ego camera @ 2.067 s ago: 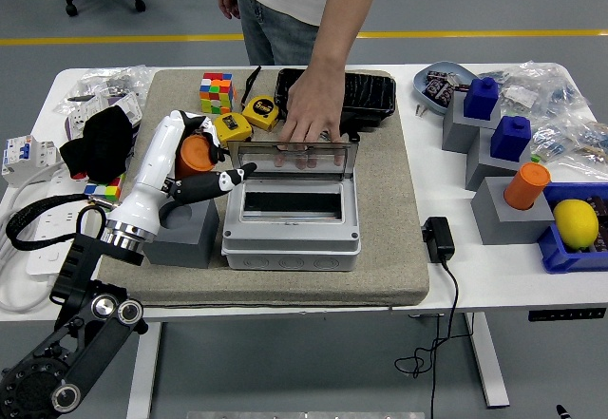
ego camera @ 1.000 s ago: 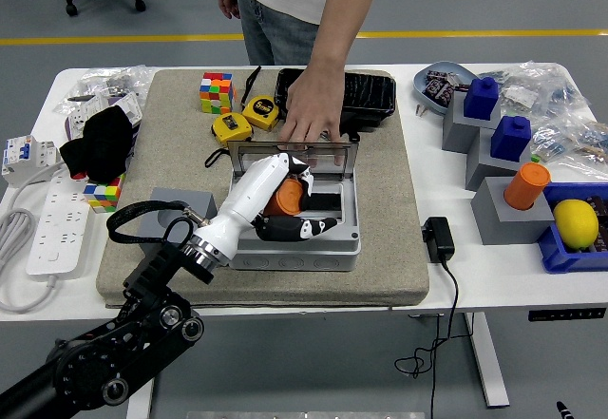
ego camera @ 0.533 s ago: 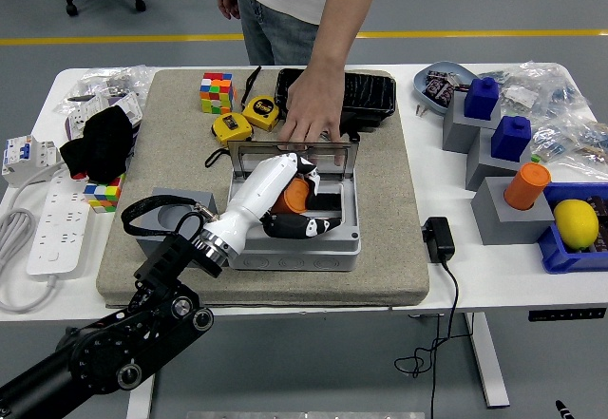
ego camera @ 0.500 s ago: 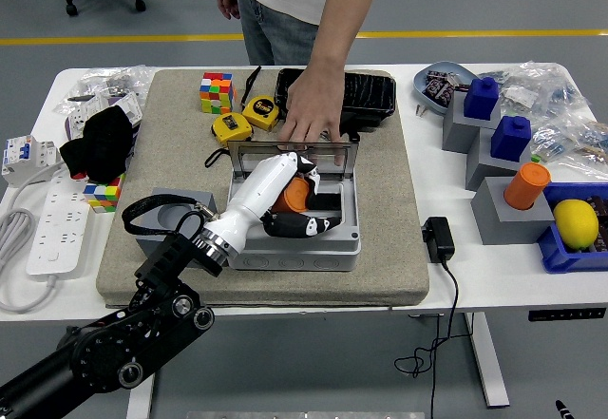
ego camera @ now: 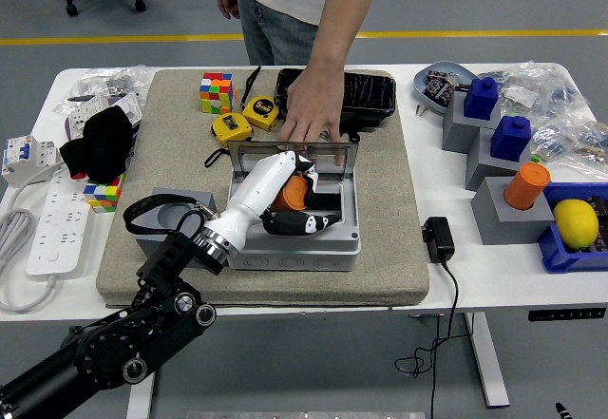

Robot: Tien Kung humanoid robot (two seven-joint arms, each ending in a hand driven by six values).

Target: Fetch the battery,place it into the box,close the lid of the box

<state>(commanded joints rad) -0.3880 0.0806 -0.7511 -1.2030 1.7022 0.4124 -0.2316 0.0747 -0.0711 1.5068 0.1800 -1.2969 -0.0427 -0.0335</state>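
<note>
Orange battery (ego camera: 295,192) is sitting in our left hand (ego camera: 285,200), which is grasping it over the open box (ego camera: 294,221); a person's hand (ego camera: 309,115) is steadying the lid (ego camera: 294,154).

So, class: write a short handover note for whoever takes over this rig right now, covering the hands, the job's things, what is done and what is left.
Left hand: over the open grey box, fingers curled around the orange battery.
Right hand: not in view.
Lid: standing open at the box's far edge, with a person's hand resting on it.
Grey holder: empty, left of the box.
Done: battery fetched and brought to the box.
Left: release the battery inside, withdraw, close the lid.
</note>
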